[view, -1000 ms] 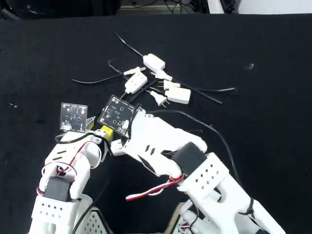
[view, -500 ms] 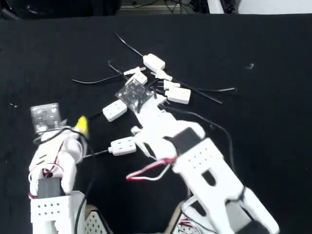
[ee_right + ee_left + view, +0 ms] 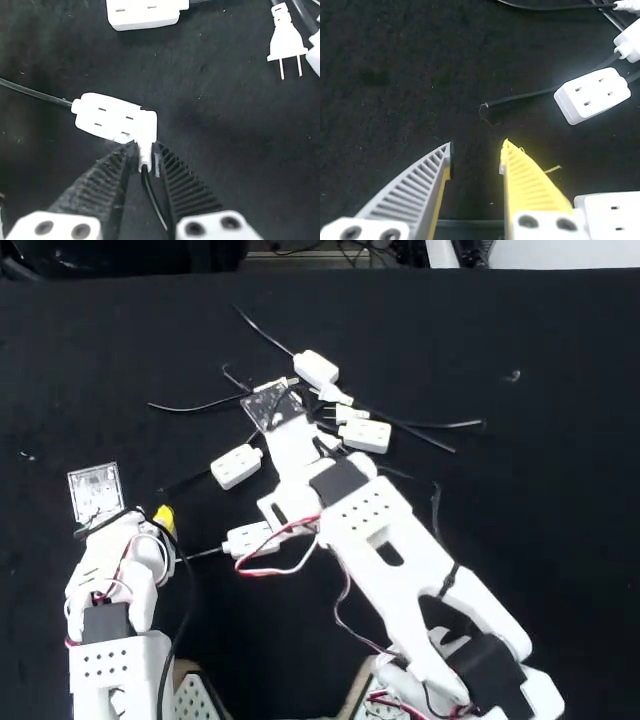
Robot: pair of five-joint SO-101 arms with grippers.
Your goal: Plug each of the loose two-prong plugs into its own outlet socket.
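The right claw (image 3: 145, 150) is narrow. Its two dark fingers close on the thin neck of a white plug (image 3: 148, 131), and the black cord (image 3: 152, 195) of this plug runs back between them. The head of the plug sits against one end of a white outlet socket (image 3: 107, 119), which lies flat on the black surface (image 3: 215, 125) with its slots facing up. I cannot tell whether the prongs are fully inside. A black cable (image 3: 30, 90) leaves the other end of this socket. Beyond it lies a second socket (image 3: 145, 10), near but not touching. A loose two-prong plug (image 3: 286, 45) lies well apart from the claw, with both prongs bare.

The left claw (image 3: 476, 145) is open and holds nothing — one finger is grey, the other yellow, and both hang over bare surface. Just ahead of the fingertips is a free cable end (image 3: 485, 106). Farther out lies a white socket block (image 3: 592, 95) with its slots up. Another white socket piece (image 3: 615, 215) lies just beside the yellow finger.

In the high view the left arm (image 3: 110, 580) stands at the near left side. The right arm (image 3: 380, 540) is stretched out to the group of cords and white pieces in the middle of the surface.
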